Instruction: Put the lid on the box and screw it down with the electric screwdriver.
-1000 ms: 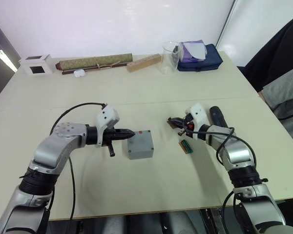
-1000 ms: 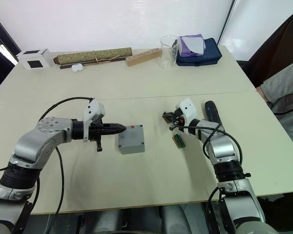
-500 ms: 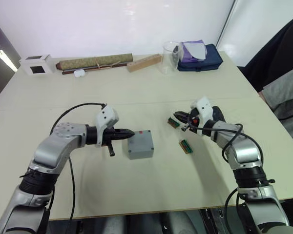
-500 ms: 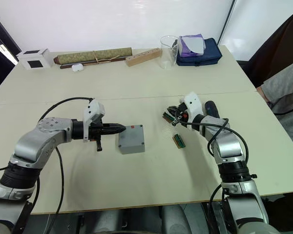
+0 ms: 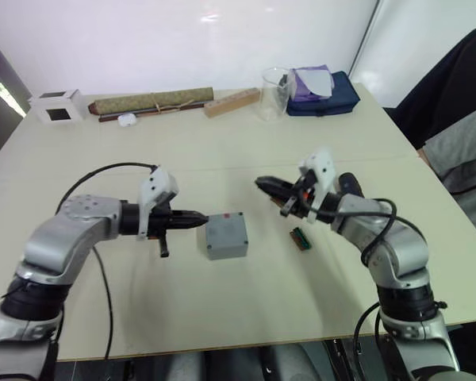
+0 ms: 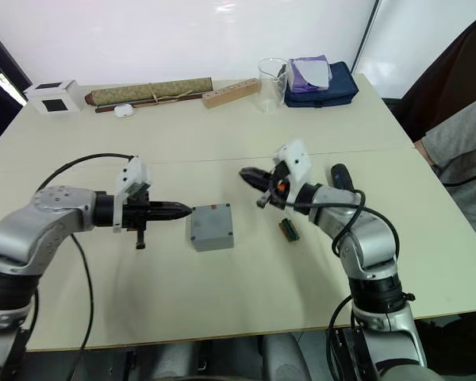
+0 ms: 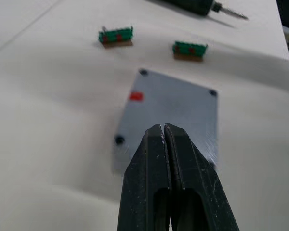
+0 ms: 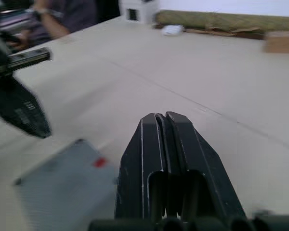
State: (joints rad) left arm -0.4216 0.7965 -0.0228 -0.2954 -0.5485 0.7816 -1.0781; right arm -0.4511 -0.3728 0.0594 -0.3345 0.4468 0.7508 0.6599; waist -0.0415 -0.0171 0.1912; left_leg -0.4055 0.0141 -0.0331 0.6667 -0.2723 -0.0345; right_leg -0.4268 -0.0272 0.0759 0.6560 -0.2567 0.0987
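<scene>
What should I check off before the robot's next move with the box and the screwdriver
1. Lid seated on the box: ok, it lies flat with dark spots at three visible corners.
2. Screws driven in: cannot tell.
3. Left hand free: ok, shut on nothing, tips at the box's edge.
4. Right hand free to grasp: ok, shut and empty, above the table.
5. Electric screwdriver picked up: not ok, it lies on the table beside the right arm.
6. Two green parts clear of the box: ok.
</scene>
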